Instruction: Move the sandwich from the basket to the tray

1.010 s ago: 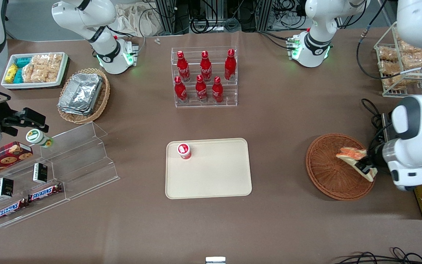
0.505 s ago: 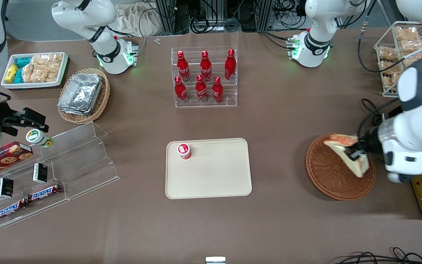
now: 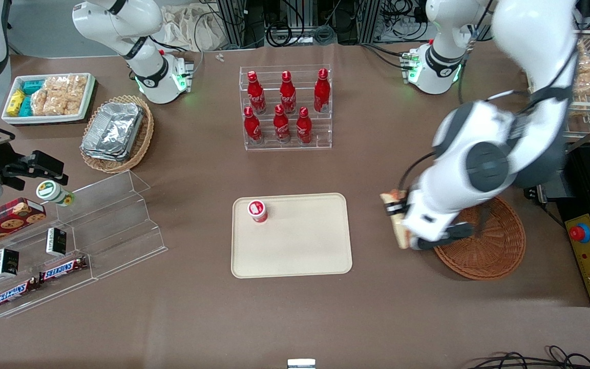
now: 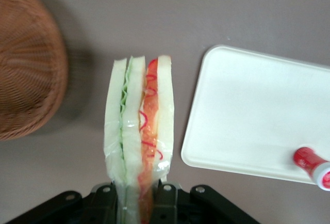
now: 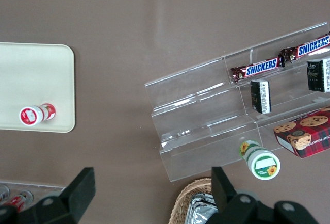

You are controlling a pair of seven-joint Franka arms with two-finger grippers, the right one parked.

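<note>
The tray (image 3: 300,246) lies flat on the table (image 3: 197,318) with a small red-capped bottle (image 3: 257,210) standing in one corner of it. Between tray and basket (image 3: 500,251), the gripper (image 3: 396,218) hangs above bare table, its jaws pinching the sandwich (image 3: 396,225) by the bread faces. The sandwich is clear of the basket and not yet over the tray.

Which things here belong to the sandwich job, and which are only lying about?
Belong to the job:
- sandwich, held in the gripper, above the table between basket and tray
- basket
- tray

Lying about:
- small red-capped bottle on the tray
- cola bottles in a clear rack
- foil trays
- Snickers bars
- cookie box
</note>
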